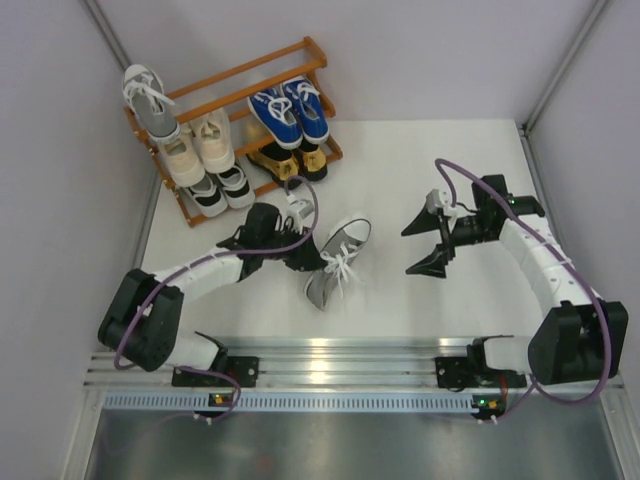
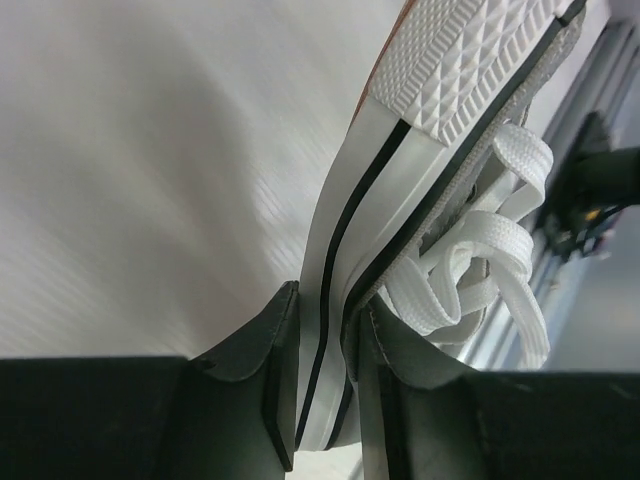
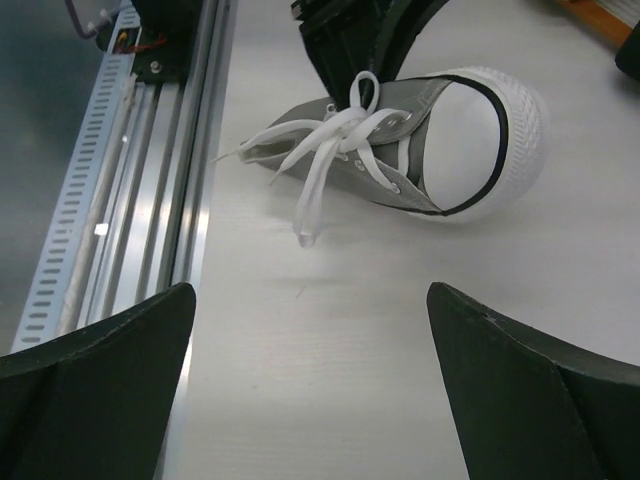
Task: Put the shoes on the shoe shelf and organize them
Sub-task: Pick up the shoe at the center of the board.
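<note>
My left gripper (image 1: 300, 255) is clamping the white rubber sole rim of the grey canvas sneaker with white laces (image 1: 338, 262) — the shoe is lying tilted on its side on the white table (image 1: 450, 150), near the orange-brown slatted wooden shoe shelf (image 1: 245, 75) but apart from it; my right gripper (image 1: 432, 245) is hovering beside the sneaker, jaws spread wide — gripping nothing.

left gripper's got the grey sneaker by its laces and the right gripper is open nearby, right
Not quite. The left gripper is pinching the grey sneaker by the white rubber edge of its sole, not by the laces, which hang loose beside the fingers. The left wrist view shows this. The right gripper is open nearby, as you said.
</note>
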Robot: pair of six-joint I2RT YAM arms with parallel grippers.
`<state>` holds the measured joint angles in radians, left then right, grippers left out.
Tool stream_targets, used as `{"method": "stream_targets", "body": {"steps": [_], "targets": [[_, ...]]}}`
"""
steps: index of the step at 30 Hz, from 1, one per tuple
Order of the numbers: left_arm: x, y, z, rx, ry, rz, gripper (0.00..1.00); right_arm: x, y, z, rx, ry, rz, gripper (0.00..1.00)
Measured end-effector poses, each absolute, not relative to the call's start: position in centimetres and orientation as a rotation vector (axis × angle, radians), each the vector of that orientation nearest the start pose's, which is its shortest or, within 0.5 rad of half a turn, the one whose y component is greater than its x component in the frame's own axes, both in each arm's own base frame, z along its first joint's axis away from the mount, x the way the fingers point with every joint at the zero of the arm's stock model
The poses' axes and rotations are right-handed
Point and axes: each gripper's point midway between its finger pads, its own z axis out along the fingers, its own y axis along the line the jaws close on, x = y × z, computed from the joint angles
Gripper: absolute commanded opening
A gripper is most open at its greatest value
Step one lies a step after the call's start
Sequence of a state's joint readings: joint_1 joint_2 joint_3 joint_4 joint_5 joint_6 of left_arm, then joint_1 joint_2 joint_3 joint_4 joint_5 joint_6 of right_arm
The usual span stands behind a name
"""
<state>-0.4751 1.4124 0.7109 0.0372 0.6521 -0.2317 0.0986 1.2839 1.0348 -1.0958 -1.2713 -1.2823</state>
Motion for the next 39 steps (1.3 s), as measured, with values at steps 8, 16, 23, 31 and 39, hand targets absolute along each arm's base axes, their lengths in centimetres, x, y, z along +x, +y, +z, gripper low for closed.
{"method": "stream_targets", "body": {"steps": [8, 16, 23, 31, 39], "targets": [[21.0, -28.7, 11.0, 0.270, 2.298, -1.357, 0.00, 22.2, 19.6, 19.7, -1.235, 1.621, 1.217, 0.99], [19.9, -31.0, 15.5, 0.254, 2.166, -1.491, 0.00, 24.9, 21.2, 18.8, -1.029, 1.802, 1.267, 0.99], [20.0, -31.5, 17.0, 0.220, 2.124, -1.535, 0.00, 24.7, 22.6, 19.6, -0.969, 1.806, 1.426, 0.98], [19.4, -32.4, 18.4, 0.226, 2.097, -1.595, 0.00, 22.2, 26.1, 21.3, -1.092, 1.726, 1.586, 0.63], [19.2, -32.7, 21.1, 0.247, 2.002, -1.633, 0.17, 22.8, 26.6, 23.9, -1.104, 1.675, 1.653, 0.00]]}}
